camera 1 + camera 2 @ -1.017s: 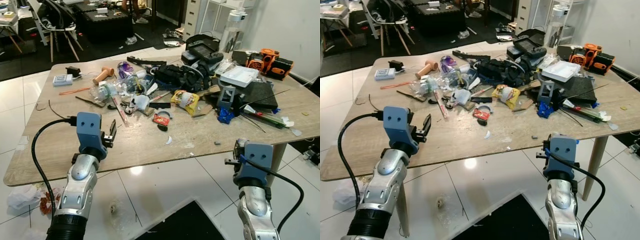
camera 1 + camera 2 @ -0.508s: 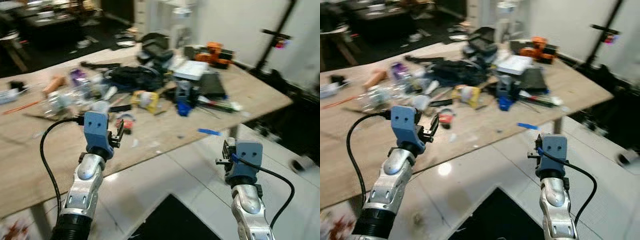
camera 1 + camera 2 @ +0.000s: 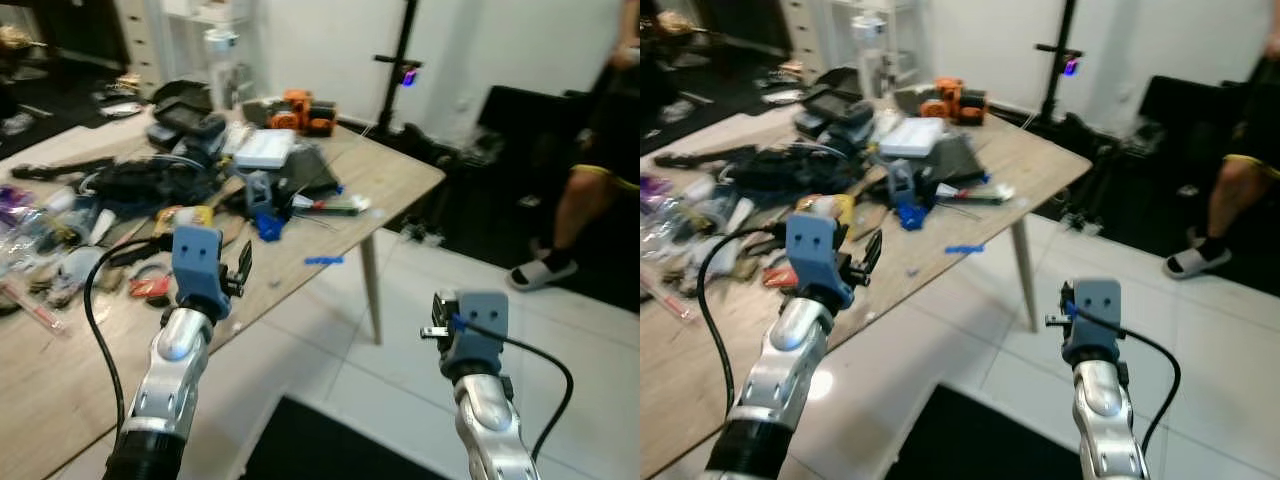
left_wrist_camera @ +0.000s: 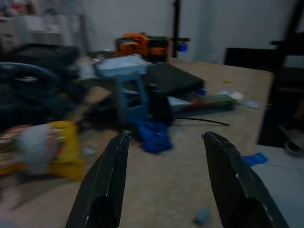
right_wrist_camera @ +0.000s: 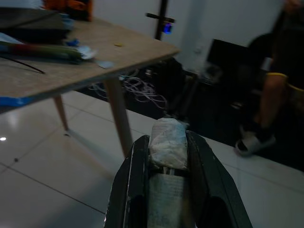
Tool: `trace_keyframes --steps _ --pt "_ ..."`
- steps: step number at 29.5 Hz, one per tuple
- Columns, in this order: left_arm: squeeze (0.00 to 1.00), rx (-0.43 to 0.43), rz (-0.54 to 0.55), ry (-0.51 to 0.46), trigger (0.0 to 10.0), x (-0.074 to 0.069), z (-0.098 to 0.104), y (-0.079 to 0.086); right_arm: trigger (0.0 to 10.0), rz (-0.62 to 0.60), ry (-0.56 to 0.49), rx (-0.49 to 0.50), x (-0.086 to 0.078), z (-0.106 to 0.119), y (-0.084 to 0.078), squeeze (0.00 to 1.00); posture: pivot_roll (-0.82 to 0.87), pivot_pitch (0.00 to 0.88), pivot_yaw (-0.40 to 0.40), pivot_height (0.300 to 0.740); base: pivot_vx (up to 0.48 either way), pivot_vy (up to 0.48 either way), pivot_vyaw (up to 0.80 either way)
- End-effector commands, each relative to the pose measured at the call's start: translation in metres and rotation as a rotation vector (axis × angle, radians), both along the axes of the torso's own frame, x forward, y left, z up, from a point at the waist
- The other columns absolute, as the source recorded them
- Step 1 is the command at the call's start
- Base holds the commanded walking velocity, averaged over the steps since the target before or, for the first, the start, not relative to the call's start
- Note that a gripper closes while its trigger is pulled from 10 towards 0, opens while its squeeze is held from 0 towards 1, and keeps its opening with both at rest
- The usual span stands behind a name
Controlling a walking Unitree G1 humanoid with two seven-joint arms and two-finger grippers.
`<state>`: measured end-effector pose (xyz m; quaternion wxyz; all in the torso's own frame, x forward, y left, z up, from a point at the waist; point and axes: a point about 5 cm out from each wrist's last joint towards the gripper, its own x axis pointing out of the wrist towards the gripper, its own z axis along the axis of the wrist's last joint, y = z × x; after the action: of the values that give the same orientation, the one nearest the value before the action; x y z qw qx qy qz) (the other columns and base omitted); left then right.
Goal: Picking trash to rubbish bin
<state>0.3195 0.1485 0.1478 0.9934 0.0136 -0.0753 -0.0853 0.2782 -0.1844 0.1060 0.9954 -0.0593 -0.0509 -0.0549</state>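
Wooden surface [image 3: 390,185] is sitting at 10–11 o'clock, piled w/ clutter: orange tool [image 3: 300,108], white tray [image 3: 262,149], blue plastic bits [image 3: 268,226], yellow packet [image 3: 180,216], red wrapper [image 3: 150,287]. White tiled floor [image 3: 400,330] is running under and past it. A person [image 3: 600,150] in sandals is standing at 2 o'clock by dark furniture. Left gripper [image 4: 164,142] is hovering over the surface edge, fingers [image 4: 107,183] spread wide, nothing btwn them. Right gripper [image 5: 168,142] is hanging over the floor, fingers pinching a crumpled white trash wad [image 5: 167,142].
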Motion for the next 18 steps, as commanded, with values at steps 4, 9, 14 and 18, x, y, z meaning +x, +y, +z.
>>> trace_keyframes --steps 4,9,14,18 --pt "0.00 0.012 -0.019 0.009 10.0 -0.0008 -0.0029 -0.0024 10.0 0.017 0.035 0.009 -0.0004 -0.0068 0.0029 0.00 -0.11 0.085 0.003 0.740 0.000 0.000 -0.80" --pt "0.00 0.011 -0.025 0.012 10.0 -0.0022 -0.0041 -0.0027 10.0 0.018 0.045 0.006 -0.0003 -0.0104 0.0034 0.00 -0.11 0.089 0.008 0.740 0.000 0.000 -0.80" --pt "0.00 0.008 -0.035 0.013 10.0 -0.0036 -0.0053 -0.0033 10.0 0.022 0.049 0.010 -0.0001 -0.0109 0.0055 0.00 -0.10 0.090 0.009 0.740 0.000 0.000 -0.80" --pt "0.00 -0.004 -0.040 0.014 10.0 -0.0031 -0.0050 -0.0049 10.0 0.036 0.053 0.011 0.0013 -0.0117 0.0088 0.00 -0.10 0.094 0.010 0.740 0.000 0.000 -0.80"
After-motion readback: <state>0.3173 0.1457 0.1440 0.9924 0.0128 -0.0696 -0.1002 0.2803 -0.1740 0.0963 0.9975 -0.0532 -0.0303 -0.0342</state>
